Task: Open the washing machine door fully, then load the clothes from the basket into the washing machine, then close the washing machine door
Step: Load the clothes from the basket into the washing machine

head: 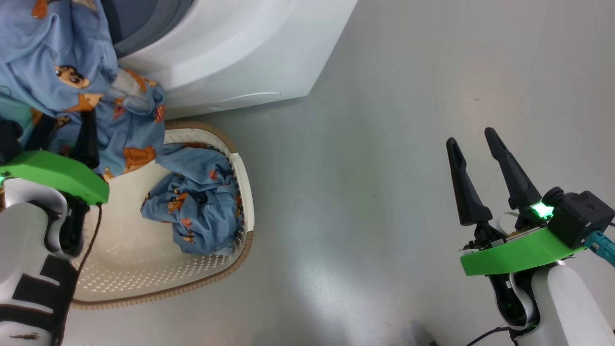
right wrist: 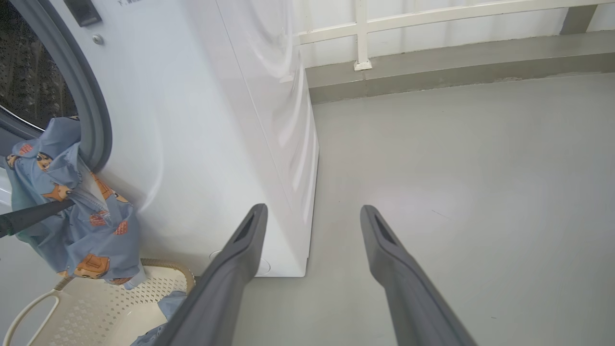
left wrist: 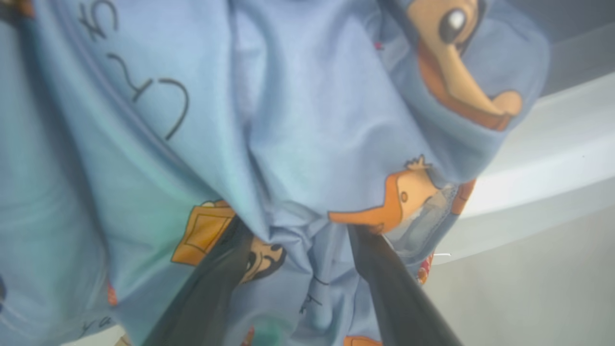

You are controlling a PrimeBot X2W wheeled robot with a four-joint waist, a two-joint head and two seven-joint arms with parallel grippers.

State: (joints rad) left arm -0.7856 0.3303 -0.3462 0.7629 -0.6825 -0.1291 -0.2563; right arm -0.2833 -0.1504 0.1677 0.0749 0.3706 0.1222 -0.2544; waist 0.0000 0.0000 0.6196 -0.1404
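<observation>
A light blue garment (head: 72, 57) printed with orange cartoon figures hangs from the washing machine (head: 240, 48) opening, over its grey gasket (right wrist: 96, 120), down toward the basket (head: 242, 192). My left gripper (left wrist: 295, 228) is pushed up into this cloth with its fingers (left wrist: 384, 269) spread apart; the fabric drapes over and between them. One more piece of the blue clothes (head: 197, 206) lies crumpled in the basket. My right gripper (head: 471, 137) stands open over bare floor, well to the right of the machine. The washing machine door is out of view.
The basket sits on the grey floor (head: 384, 192) right against the machine's front lower corner. A round cap (head: 245, 98) marks the machine's lower front. A wall with a white railing (right wrist: 360, 33) runs behind the machine.
</observation>
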